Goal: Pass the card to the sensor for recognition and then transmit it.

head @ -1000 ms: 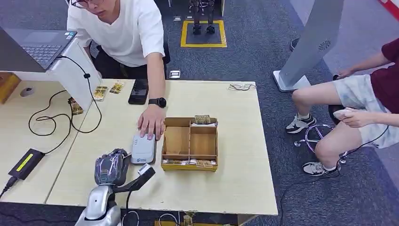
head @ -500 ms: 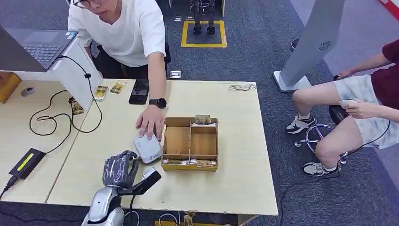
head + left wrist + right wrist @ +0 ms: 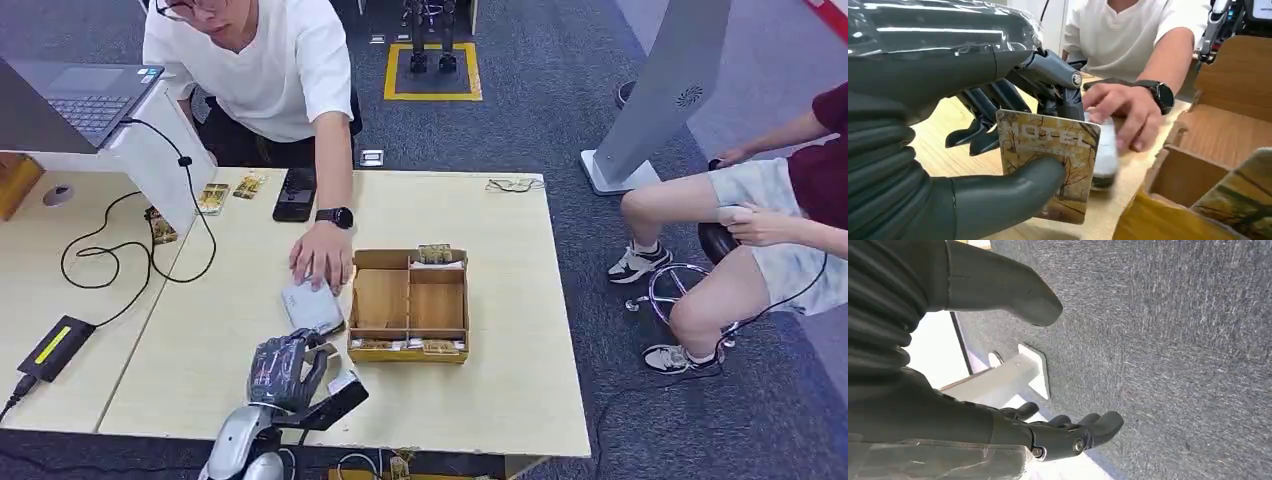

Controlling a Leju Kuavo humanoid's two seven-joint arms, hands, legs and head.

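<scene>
left hand [image 3: 288,372] has slid right along the lower centre of the frame, nearer the small grey rounded card sensor [image 3: 312,307].
its thumb and fingers pinch a yellow-brown printed hotel card [image 3: 1048,162], held upright just short of the sensor; a person's hand [image 3: 322,262] has turned the sensor and rests on its far end. the partitioned wooden box [image 3: 408,305] sits close beside the hand, bare light wooden table [image 3: 500,370] lower centre. right hand [image 3: 1063,432] hangs open over grey carpet.
</scene>
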